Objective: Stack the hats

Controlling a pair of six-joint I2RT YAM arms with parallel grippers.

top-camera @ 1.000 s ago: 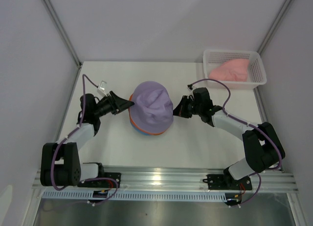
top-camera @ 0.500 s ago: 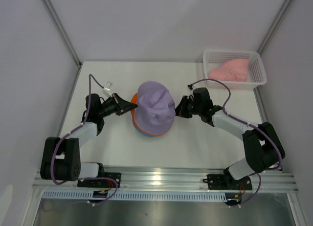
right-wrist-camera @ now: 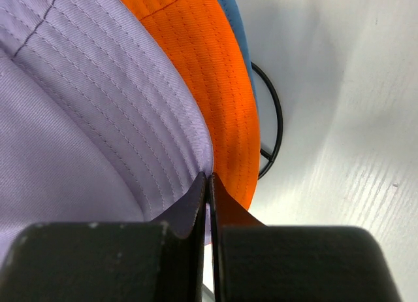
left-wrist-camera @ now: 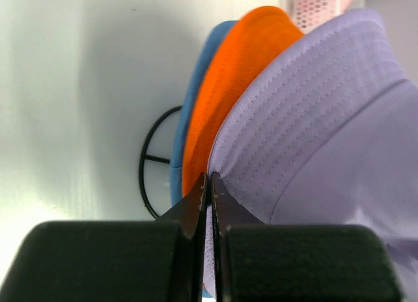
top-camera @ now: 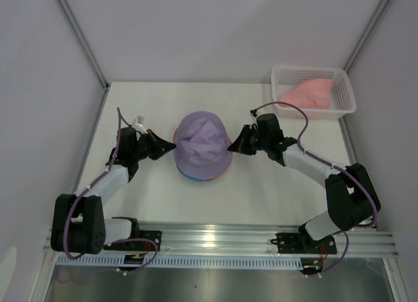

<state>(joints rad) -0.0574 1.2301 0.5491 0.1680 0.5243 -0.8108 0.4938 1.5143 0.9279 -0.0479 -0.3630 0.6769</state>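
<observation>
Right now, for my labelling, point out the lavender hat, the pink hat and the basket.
lavender hat (top-camera: 202, 144), top view, on its crown.
pink hat (top-camera: 305, 95), top view, mid fabric.
basket (top-camera: 313, 111), top view, near wall.

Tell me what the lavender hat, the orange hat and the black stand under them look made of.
The lavender hat looks like matte woven cloth: a fine weave and rows of brim stitching show. The orange hat seems a similar matte cloth, with visible weave and stitching. The black stand is thin round wire, probably coated metal, though the look leaves that open.
</observation>
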